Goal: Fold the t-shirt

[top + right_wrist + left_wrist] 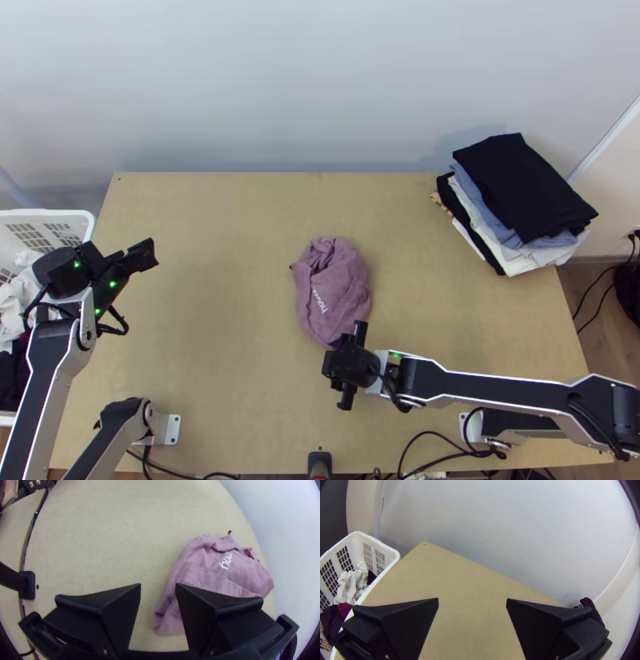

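The mauve t-shirt (332, 292) lies bunched near the middle of the table, a white print on its upper side. My right gripper (348, 366) is at the shirt's near end in the top view. In the right wrist view the t-shirt (223, 570) lies partly behind one finger of the open right gripper (158, 588), with part of its edge showing between the fingers. My left gripper (148, 256) is over the table's left side, away from the shirt. In the left wrist view the left gripper (472, 601) stands open over bare wood.
A white basket (68, 216) with clothes stands at the table's left edge. A stack of folded clothes, a black one (524, 188) on top, lies at the far right corner. Bare table (216, 264) lies between the left gripper and the shirt.
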Controlling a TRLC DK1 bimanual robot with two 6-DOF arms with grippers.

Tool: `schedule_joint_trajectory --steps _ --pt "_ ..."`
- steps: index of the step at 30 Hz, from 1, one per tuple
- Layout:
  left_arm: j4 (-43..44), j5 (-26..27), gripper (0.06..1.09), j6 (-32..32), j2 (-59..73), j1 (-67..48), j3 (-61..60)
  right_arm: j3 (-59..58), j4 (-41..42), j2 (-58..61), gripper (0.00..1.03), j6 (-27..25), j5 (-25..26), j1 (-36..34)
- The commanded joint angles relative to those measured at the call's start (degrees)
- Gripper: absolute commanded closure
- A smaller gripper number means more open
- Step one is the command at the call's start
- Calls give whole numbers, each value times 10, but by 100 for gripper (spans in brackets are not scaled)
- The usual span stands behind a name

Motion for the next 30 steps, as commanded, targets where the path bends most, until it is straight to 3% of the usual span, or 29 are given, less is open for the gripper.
schedule_joint_trajectory --steps 1,24,25,28,30 --pt "10 -2 10 -10 0 0 -10 -11 6 17 55 -11 -2 1" --pt "15 -2 10 -10 5 3 -13 -34 56 50 55 -17 34 -22" --pt "15 -2 10 -10 5 3 -13 -36 62 50 56 -18 35 -23" --pt "14 -2 10 -10 4 3 -13 -44 88 50 74 -25 41 -30" --pt "13 -2 10 -10 1 3 -13 -49 106 51 78 -31 42 -33"
